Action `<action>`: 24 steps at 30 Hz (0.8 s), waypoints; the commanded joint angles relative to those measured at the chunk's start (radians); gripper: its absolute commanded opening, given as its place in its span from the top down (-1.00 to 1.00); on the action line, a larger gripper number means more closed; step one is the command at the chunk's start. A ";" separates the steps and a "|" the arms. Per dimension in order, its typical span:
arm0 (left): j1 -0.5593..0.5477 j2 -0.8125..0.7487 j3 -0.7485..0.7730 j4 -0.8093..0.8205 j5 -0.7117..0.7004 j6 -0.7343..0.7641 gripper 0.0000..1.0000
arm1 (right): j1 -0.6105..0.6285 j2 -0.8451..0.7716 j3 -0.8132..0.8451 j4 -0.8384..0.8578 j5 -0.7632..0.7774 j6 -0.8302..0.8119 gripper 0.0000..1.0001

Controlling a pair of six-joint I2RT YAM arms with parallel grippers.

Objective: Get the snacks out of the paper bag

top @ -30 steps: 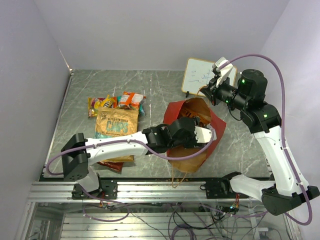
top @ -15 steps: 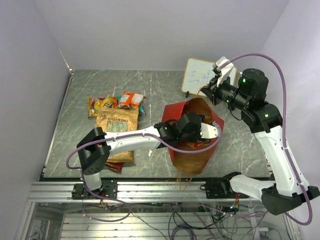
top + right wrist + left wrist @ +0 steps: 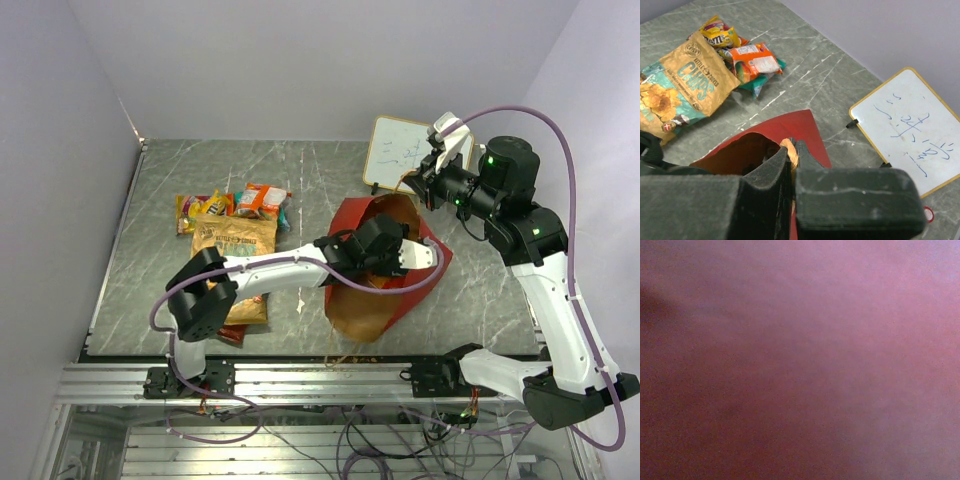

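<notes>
The red paper bag (image 3: pixel 355 305) lies open in mid-table, its brown inside showing. My left arm reaches into its mouth; the left gripper (image 3: pixel 405 256) is deep inside and its fingers are hidden. The left wrist view shows only a blurred reddish-brown surface. My right gripper (image 3: pixel 791 150) is shut on the bag's cord handle (image 3: pixel 792 150) above the bag's far rim (image 3: pixel 790 125). On the table lie a tan-brown chip bag (image 3: pixel 233 245), a yellow pack (image 3: pixel 205 208), an orange-teal pack (image 3: pixel 264 200) and a red chip bag (image 3: pixel 240 318) partly under my left arm.
A small whiteboard (image 3: pixel 400 150) with a yellow frame lies at the far right, behind the bag; it also shows in the right wrist view (image 3: pixel 910 125). A second cord handle (image 3: pixel 350 352) hangs over the table's near edge.
My left arm has pushed further into the bag, toward the far right. The bag has shifted and swung with it. The right gripper has kept its hold on the handle.
</notes>
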 commanded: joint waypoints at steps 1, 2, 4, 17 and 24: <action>0.002 0.049 0.070 -0.030 0.070 0.018 -0.42 | 0.000 -0.019 0.041 0.052 0.004 0.004 1.00; 0.002 0.047 0.070 -0.027 0.074 0.012 -0.42 | 0.000 -0.019 0.040 0.051 0.005 0.006 1.00; 0.002 0.035 0.054 -0.018 0.071 0.001 -0.43 | 0.000 -0.022 0.039 0.049 0.007 0.006 1.00; 0.002 0.127 0.071 0.069 -0.162 0.067 -0.26 | 0.000 -0.002 0.071 0.038 -0.012 0.010 1.00; -0.001 0.092 0.089 0.046 -0.182 0.056 0.46 | 0.000 -0.002 0.074 0.040 -0.006 0.005 1.00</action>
